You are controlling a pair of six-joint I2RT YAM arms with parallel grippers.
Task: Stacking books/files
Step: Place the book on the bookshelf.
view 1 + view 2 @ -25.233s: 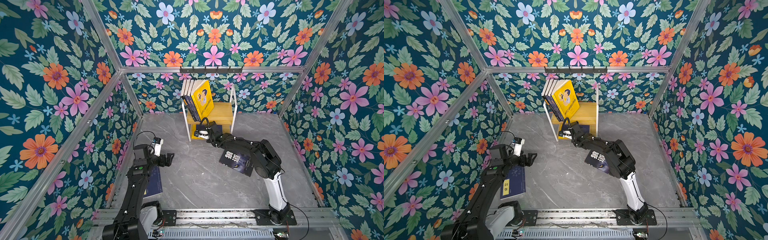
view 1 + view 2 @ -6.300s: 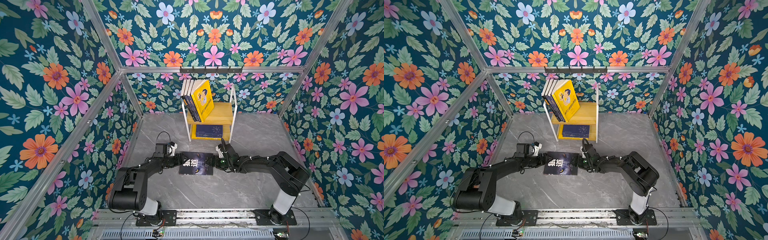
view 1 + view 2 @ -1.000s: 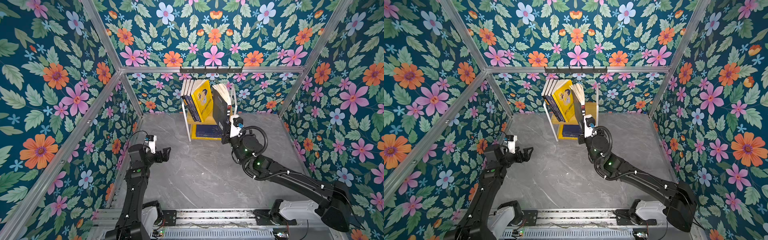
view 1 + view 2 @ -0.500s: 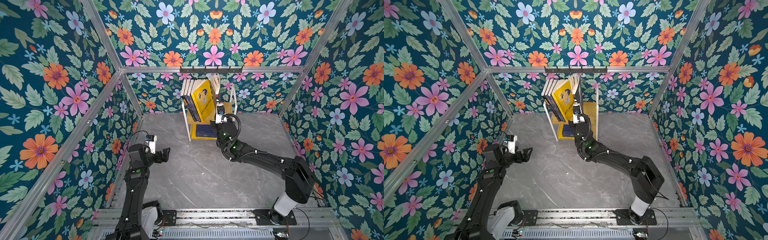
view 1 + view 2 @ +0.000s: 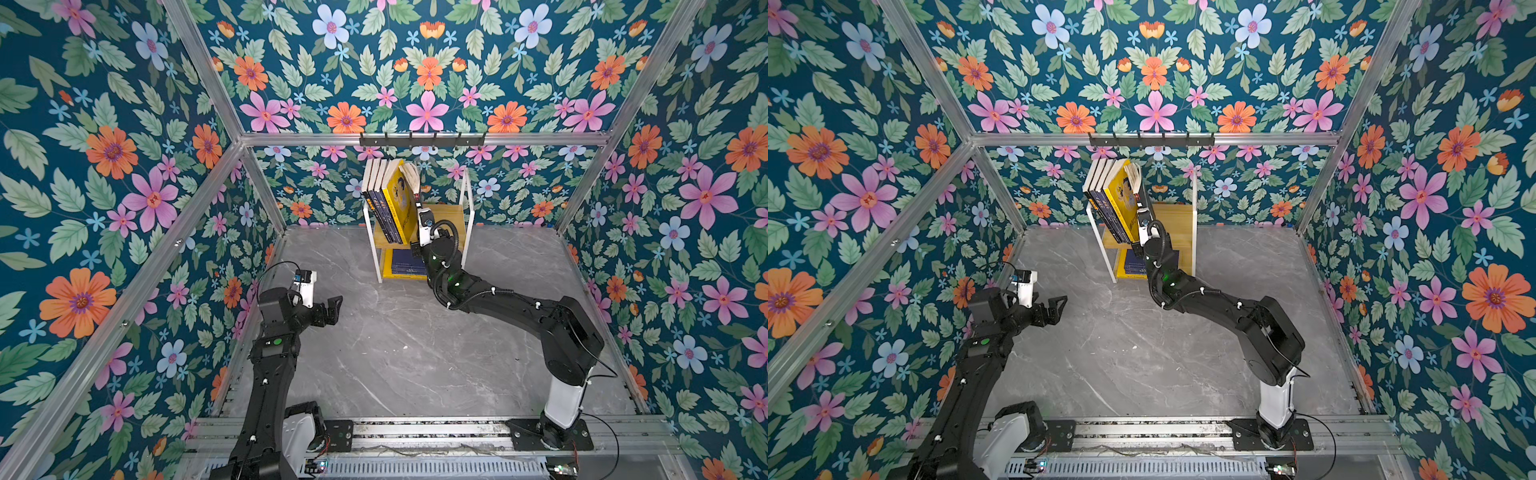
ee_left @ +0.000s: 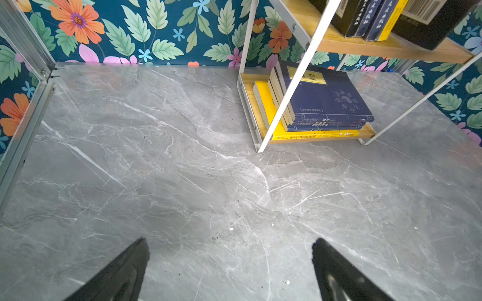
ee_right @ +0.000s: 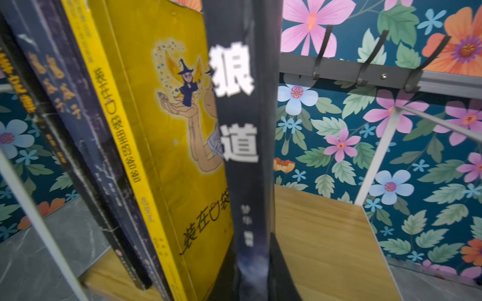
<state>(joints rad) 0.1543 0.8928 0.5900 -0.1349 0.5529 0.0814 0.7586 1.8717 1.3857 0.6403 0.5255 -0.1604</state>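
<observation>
Currently R fingers (image 7: 283, 273) clamped on black book (image 7: 242, 156), upright beside leaning yellow book (image 7: 167, 156); L fingers (image 6: 122, 271) apart. Risk: open side of shelf (image 7: 320, 234) gives no support, so bk may topple at release.

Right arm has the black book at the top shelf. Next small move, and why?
Likely ease the black book down against the yellow book until it seats on the shelf board. The right gripper is shut on its lower spine, book upright beside it; its bottom edge is hidden.
</observation>
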